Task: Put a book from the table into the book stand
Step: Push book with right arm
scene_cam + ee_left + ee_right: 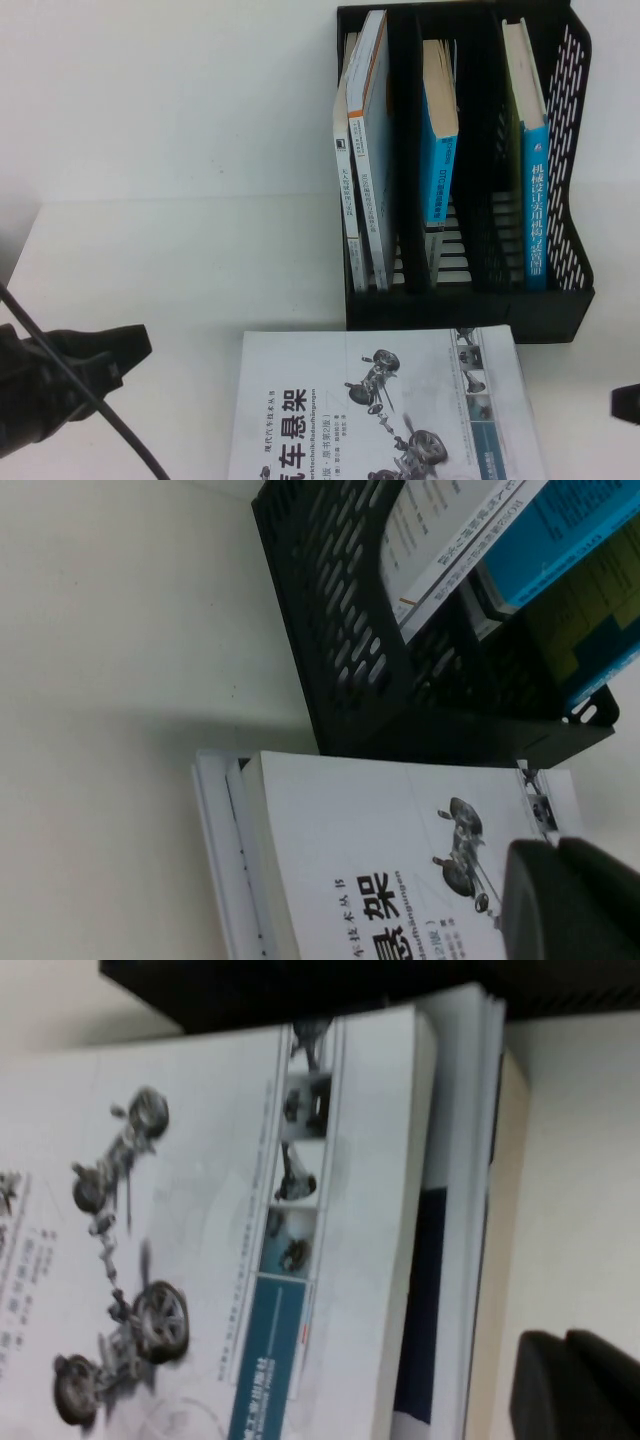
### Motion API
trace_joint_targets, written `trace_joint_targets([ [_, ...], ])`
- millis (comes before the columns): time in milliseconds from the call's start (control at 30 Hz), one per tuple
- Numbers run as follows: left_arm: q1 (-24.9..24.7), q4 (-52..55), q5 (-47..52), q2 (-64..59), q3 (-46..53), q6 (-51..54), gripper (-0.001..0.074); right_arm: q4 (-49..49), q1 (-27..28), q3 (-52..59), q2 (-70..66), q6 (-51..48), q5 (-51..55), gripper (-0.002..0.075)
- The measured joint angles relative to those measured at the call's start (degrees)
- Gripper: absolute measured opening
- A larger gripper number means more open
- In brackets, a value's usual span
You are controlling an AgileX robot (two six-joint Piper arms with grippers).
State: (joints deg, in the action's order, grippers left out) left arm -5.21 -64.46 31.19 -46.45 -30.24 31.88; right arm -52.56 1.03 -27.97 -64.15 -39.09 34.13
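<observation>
High view showed a plain white flat tabletop point(150, 150) with a black plastic book stand point(570, 150) at the far right. The stand had three upright slots. The left slot held two thin pale-spined books point(360, 150) leaning together. The middle slot held a blue-spined book point(438, 150). The right slot held another blue-spined book with white writing point(534, 200).

The big thin white-covered book with grey car-part drawings point(330, 400) lay flat on a stack of other books, just in front of the stand, on the near side. Its far edge was close to the foot of the stand. It had a big black title and a teal strip near its right edge. In the wrist views it lay on top of other books, and a dark navy book point(420, 1300) peeked out from under it.

The left gripper point(135, 345) was at the near left, well above the tabletop, just left of the white book and apart from it. Its fingers were closed and held nothing. The right gripper point(628, 403) was at the near right edge, just right of the book. It was closed too, with nothing in it.
</observation>
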Motion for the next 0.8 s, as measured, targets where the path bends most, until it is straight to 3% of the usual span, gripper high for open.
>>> trace_joint_targets([
  [333,0.0,-0.4,2.4,0.0,0.0,1.0,-0.0002,-3.3,-14.5,0.0,-13.4,-0.5,-9.9,0.0005],
  [800,0.0,-0.4,3.2,0.0,0.0,-2.3,-0.0002,-3.9,-16.1,-0.7,-14.4,-0.8,-10.3,0.0005],
])
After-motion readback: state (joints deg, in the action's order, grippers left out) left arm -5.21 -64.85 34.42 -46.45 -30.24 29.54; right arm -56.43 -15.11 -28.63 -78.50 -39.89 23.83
